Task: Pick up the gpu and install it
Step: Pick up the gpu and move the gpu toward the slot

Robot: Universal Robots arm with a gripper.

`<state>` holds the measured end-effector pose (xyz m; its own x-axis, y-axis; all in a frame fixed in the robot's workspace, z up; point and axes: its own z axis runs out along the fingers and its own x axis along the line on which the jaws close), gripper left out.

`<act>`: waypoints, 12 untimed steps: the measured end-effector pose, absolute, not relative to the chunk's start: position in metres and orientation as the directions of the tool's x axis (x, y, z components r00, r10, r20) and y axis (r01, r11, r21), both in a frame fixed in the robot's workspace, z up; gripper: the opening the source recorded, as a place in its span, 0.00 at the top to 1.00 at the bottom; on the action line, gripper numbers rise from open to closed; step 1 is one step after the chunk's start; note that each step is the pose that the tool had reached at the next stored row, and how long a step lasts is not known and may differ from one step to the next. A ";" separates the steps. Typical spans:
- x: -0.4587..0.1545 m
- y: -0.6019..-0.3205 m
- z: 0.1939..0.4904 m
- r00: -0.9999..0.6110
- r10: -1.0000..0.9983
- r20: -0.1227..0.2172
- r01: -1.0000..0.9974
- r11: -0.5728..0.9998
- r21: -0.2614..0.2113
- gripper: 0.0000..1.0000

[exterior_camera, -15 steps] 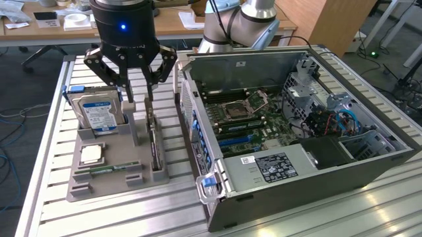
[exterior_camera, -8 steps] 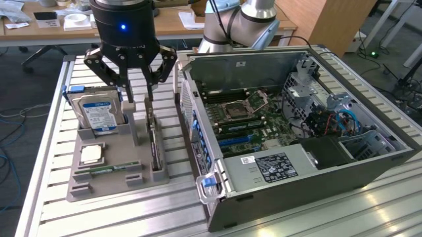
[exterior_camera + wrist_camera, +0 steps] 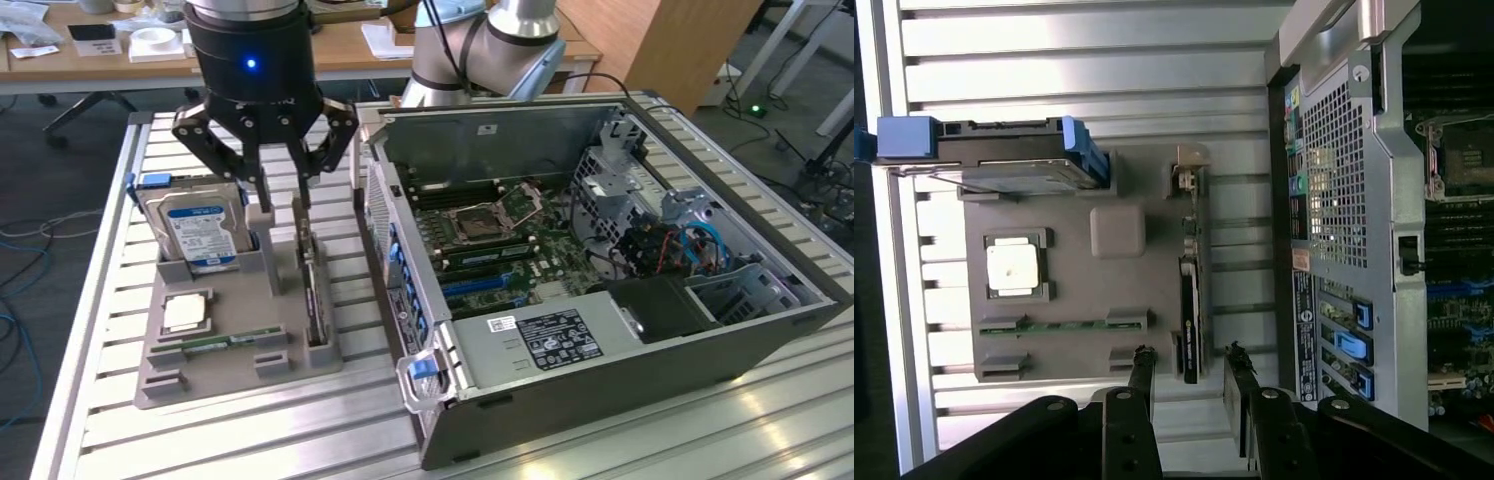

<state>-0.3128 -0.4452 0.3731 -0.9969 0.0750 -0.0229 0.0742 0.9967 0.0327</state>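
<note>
A: Where's the gpu (image 3: pixel 1190 300) from the hand (image 3: pixel 1189 355)?
B: Straight below, on edge in the grey holder (image 3: pixel 1084 290), long axis running between the spread fingers (image 3: pixel 1142 375); one each side, seemingly not touching

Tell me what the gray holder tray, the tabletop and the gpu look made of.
The holder tray: probably plastic, matte gray, no glare. The tabletop: apparently aluminium, ribbed slats with bright reflections. The gpu: dark circuit board, dull; silvery, likely metal bracket at one end.

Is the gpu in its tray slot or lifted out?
In: the gpu stands on edge in the grey tray, the open gripper above it.
</note>
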 end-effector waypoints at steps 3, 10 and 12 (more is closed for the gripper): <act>-0.313 -0.445 0.369 -0.997 0.075 -0.023 0.074 0.997 0.033 0.58; -0.313 -0.445 0.360 -0.997 0.075 -0.023 0.074 0.997 0.033 0.58; -0.313 -0.445 0.357 -0.997 0.075 -0.023 0.074 0.997 0.033 0.58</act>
<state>-0.3128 -0.4452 0.3568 -0.9969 0.0750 -0.0228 0.0743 0.9967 0.0326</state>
